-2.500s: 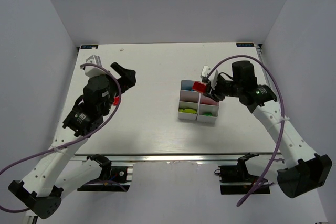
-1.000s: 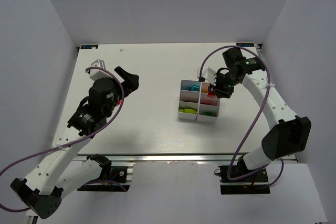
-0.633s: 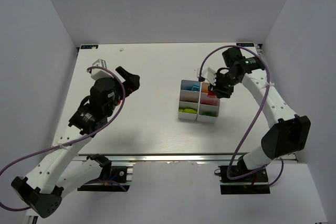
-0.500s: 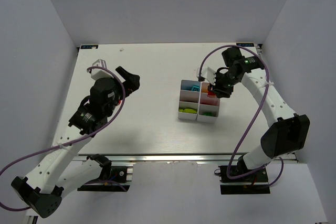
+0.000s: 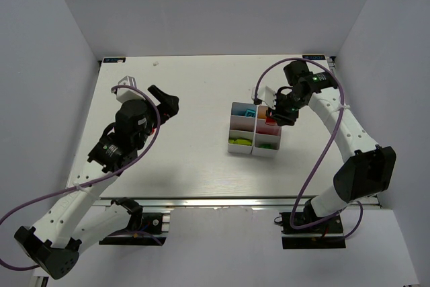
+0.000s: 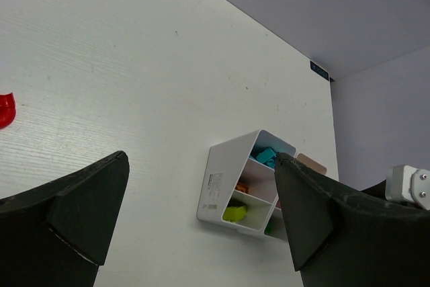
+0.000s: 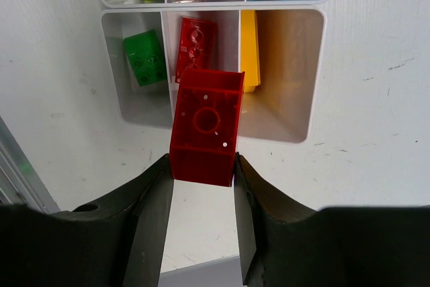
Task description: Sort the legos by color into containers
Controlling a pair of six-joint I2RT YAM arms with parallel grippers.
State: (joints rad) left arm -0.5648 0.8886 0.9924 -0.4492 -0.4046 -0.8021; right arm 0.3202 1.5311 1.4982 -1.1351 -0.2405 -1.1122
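Right wrist view: the right end effector [image 7: 201, 166] is grasping a red lego [image 7: 207, 122] between both fingers. The lego hangs over the edge of the containers [image 7: 282, 9], at the middle bin where a second red lego [image 7: 195, 45] lies between the green and yellow ones. The left end effector [image 6: 201, 166] is released, spread wide above the desk [image 6: 101, 45], well apart from the containers.
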